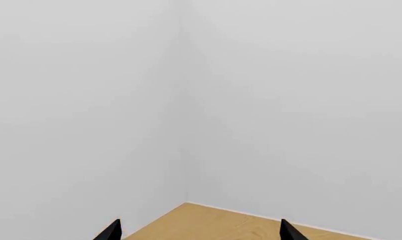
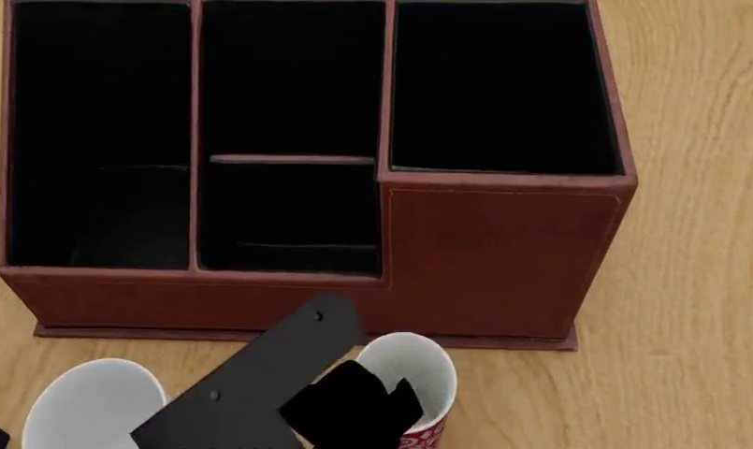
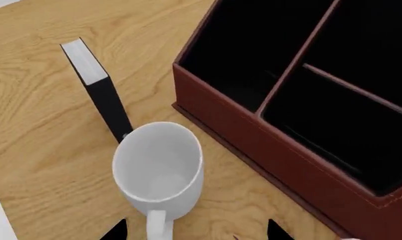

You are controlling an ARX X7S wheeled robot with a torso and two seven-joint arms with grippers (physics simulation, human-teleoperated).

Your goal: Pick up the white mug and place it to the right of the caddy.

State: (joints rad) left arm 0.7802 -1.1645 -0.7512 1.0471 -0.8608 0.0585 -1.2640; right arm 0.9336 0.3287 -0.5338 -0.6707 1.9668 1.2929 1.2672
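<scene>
The white mug (image 3: 159, 167) stands upright on the wooden table, close to the near wall of the caddy (image 3: 287, 155). Its handle (image 3: 157, 227) points back between the tips of my right gripper (image 3: 196, 232), which is open and holds nothing. In the head view the white mug (image 2: 95, 407) is at the lower left, in front of the reddish-brown caddy (image 2: 501, 253), and my right arm (image 2: 264, 374) reaches across between the two mugs. My left gripper (image 1: 201, 232) is open and empty, facing a bare wall corner.
A red patterned mug (image 2: 432, 374) stands right of the white mug, partly under my arm. A thin black book-like box (image 3: 97, 92) stands just beyond the white mug. Bare wood table (image 2: 701, 281) lies right of the caddy.
</scene>
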